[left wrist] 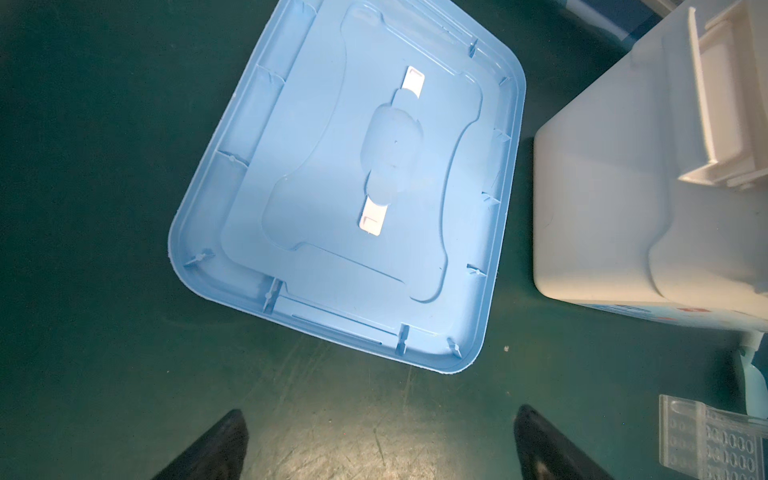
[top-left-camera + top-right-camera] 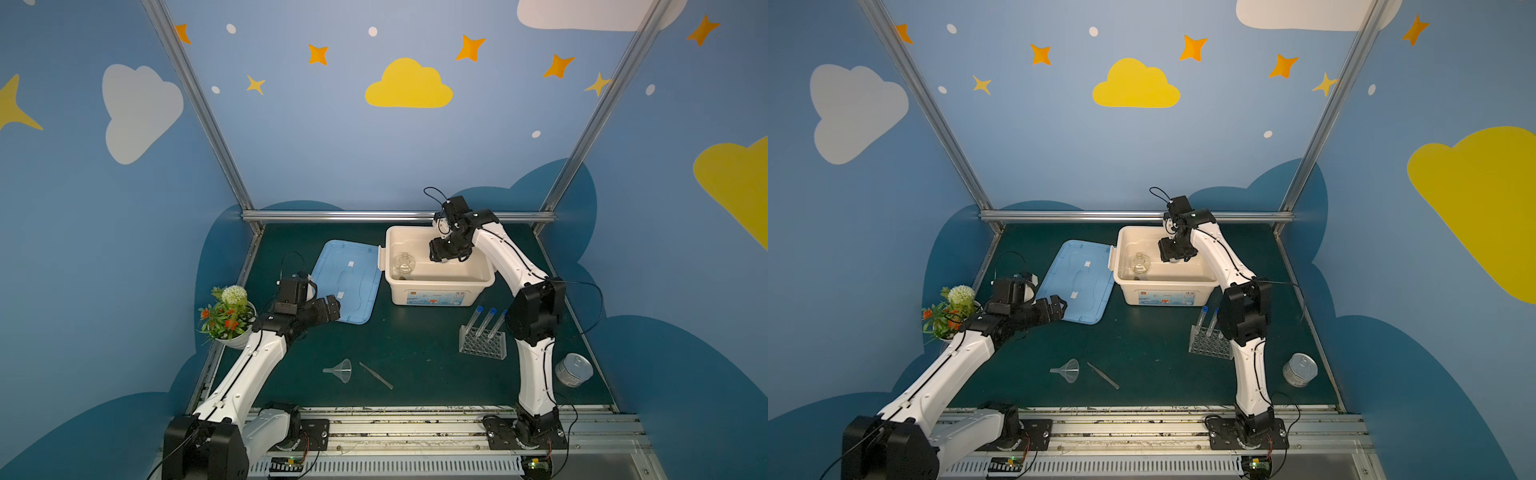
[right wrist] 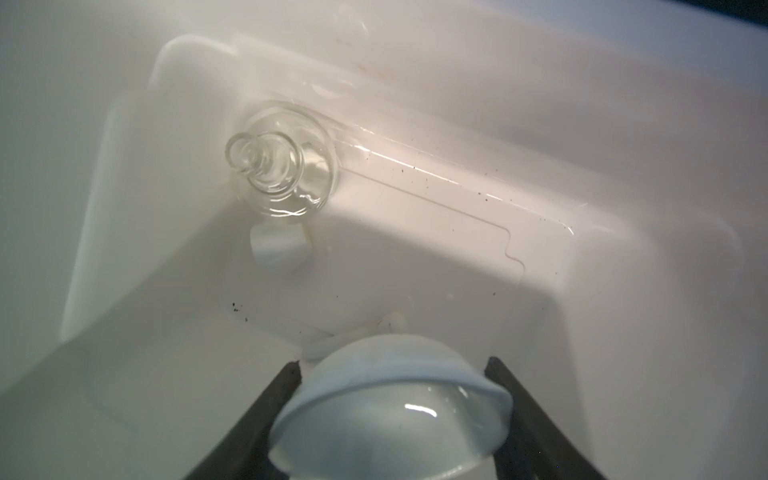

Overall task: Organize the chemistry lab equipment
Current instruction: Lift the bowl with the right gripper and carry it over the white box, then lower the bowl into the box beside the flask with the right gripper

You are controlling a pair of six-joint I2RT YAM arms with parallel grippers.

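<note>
Inside the bin [image 2: 440, 291], the right gripper [image 3: 392, 368] clamps the bowl [image 3: 386, 419] (smooth, glazed); the left gripper [image 1: 380, 415] gapes empty outside it. Dropped high, the bowl could crack the flask [image 3: 282, 174].

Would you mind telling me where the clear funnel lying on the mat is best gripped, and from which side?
Probably from straight above, jaws closing across the cone of the funnel just beside its stem. It lies on its side, stem pointing left in both top views, wide mouth toward the tweezers, so the cone's curved walls face up. The open left gripper looks nearer.
</note>
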